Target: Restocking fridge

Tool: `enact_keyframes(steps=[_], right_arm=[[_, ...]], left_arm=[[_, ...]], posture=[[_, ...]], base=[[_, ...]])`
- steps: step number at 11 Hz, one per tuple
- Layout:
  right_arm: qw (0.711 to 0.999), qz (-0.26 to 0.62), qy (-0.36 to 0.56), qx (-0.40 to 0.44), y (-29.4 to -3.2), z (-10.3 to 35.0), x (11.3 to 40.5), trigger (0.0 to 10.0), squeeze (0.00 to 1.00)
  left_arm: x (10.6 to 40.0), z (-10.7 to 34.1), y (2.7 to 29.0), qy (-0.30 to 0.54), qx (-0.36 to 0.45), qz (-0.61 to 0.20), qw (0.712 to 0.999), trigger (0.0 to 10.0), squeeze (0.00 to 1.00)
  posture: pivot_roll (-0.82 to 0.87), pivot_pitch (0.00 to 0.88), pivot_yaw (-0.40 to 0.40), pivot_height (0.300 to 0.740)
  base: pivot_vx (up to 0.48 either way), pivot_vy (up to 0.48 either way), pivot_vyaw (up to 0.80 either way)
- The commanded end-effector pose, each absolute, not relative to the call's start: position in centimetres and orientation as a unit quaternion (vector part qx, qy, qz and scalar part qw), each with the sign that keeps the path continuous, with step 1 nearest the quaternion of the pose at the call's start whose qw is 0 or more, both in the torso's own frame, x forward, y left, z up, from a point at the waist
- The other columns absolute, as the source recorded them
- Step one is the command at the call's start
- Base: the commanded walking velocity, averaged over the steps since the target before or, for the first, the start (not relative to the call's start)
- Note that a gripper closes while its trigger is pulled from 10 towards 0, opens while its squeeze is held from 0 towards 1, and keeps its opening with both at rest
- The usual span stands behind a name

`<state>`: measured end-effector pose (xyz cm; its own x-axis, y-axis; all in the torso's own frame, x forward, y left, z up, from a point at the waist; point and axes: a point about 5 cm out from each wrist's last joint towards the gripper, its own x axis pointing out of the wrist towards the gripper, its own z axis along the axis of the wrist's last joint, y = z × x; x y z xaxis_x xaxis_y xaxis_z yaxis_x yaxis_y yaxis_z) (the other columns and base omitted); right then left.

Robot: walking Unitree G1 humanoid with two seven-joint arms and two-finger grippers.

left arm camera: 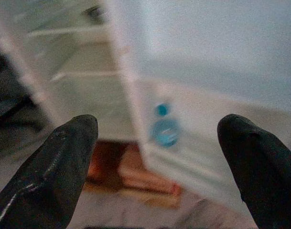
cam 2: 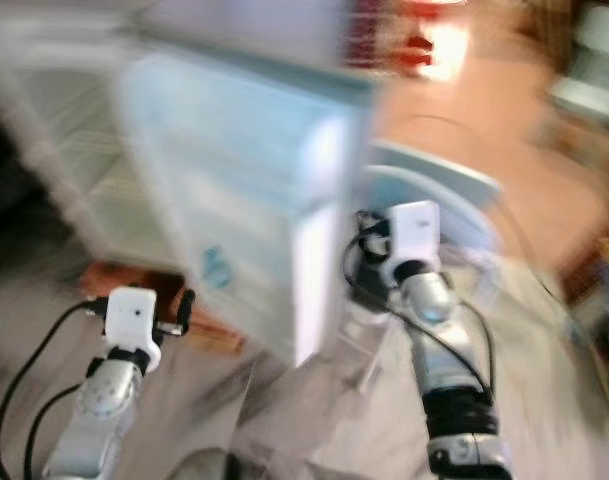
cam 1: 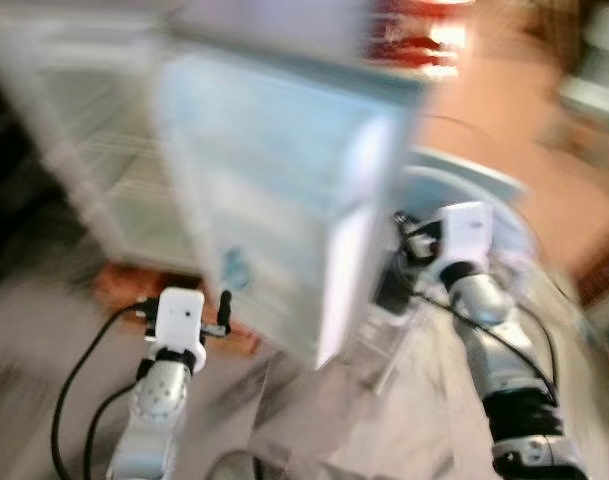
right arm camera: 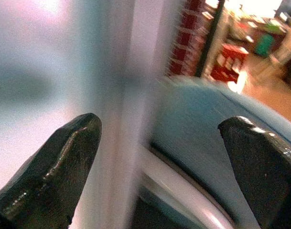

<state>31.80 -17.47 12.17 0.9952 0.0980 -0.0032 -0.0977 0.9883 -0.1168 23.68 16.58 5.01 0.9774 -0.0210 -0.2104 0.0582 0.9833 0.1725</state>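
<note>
The picture is blurred by motion. A white fridge stands open, its door [cam 1: 284,200] swung out toward me between my two arms. A blue bottle [left arm camera: 164,130] sits in the lower door shelf, also seen as a blue patch [cam 1: 234,268]. The fridge interior [cam 1: 114,170] with white shelves lies to the left. My left gripper [left arm camera: 159,162] is open and empty, low in front of the door's inner side. My right gripper [right arm camera: 159,162] is open, its fingers on either side of the door's outer edge [right arm camera: 131,95].
A round light-blue table [cam 1: 464,185] stands just right of the door, behind my right arm. Red-brown bricks lie under the fridge. Orange floor [cam 1: 504,110] stretches to the back right.
</note>
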Motion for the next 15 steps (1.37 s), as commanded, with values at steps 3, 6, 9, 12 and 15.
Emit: enact_keyframes(steps=[3, 6, 9, 12, 15], right_arm=[[0.998, 0.038, -0.030, -0.048, -16.4, 13.6, 33.5, 10.0, 0.00], [0.976, 0.199, -0.037, 0.078, -9.5, 15.8, 33.7, 10.0, 0.00], [0.833, 0.536, 0.069, 0.122, -9.7, 14.6, 24.5, 10.0, 0.00], [0.873, 0.384, 0.239, -0.183, -18.5, 7.2, 27.7, 10.0, 0.00], [0.856, 0.187, 0.217, -0.429, -23.8, 11.3, 34.1, 10.0, 0.00]], left_arm=[[23.1, 3.4, 17.2, 0.189, 0.078, -0.008, 0.979, 10.0, 0.00], [23.1, 3.3, 16.8, 0.206, 0.091, -0.028, 0.974, 10.0, 0.00], [21.9, 2.6, 17.1, 0.241, 0.091, -0.031, 0.966, 10.0, 0.00], [22.1, 2.4, 17.0, 0.254, 0.101, -0.050, 0.961, 10.0, 0.00], [21.8, 2.4, 17.0, 0.263, 0.109, -0.055, 0.957, 10.0, 0.00]], posture=[[0.07, 0.000, 0.006, 0.740], [0.08, 0.000, 0.002, 0.740], [0.08, 0.000, -0.005, 0.740], [0.08, 0.000, 0.011, 0.740], [0.12, 0.000, -0.002, 0.740]], base=[[0.000, 0.000, 0.80], [0.000, 0.000, 0.27], [0.000, 0.000, 0.00], [0.000, 0.000, 0.00], [0.000, 0.000, 0.00]])
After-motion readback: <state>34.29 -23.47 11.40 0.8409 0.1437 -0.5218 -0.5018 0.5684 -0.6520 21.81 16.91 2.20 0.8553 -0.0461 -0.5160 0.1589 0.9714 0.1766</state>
